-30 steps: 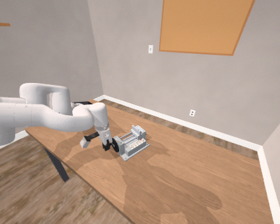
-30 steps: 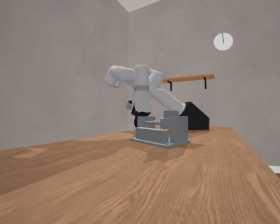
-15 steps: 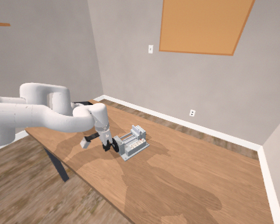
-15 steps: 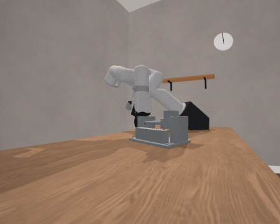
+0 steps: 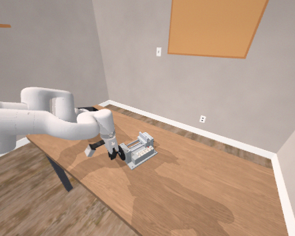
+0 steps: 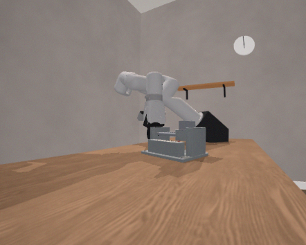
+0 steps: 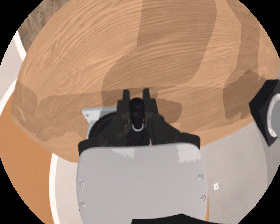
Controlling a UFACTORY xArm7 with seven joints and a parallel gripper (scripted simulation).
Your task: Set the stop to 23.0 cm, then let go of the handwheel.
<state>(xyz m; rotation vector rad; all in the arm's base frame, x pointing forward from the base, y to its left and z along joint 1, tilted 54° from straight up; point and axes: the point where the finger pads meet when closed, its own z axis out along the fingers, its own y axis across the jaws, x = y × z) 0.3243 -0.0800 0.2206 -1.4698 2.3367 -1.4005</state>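
Winding of the handwheel (image 5: 122, 153) (image 7: 102, 126) looked to be the step in hand, with release to follow once the stop stood at 23.0 cm. The end effector (image 5: 113, 156) (image 6: 149, 135) (image 7: 136, 97) was nearly closed, its narrow gap filled by the dark crank knob (image 7: 137, 105), which it gripped from both sides. The handwheel sat on the near end of the grey stop fixture (image 5: 135, 165) (image 6: 166, 149) (image 7: 91, 114), which rested on the tabletop (image 5: 190, 180) (image 6: 128, 194) (image 7: 91, 65). What appeared to be the sliding stop (image 5: 144, 138) (image 6: 187, 124) stood toward the far end from the wheel, though its exact place along the scale (image 5: 144, 153) could not be read, so whether the setting had been reached was uncertain.

If it was short or over, the next move called for carrying the knob round the wheel's axis in a smooth arc, correcting in small turns. If it was right, the fingers needed to part squarely and back off without dragging the knob, since a sideways tug could have spoiled the setting.
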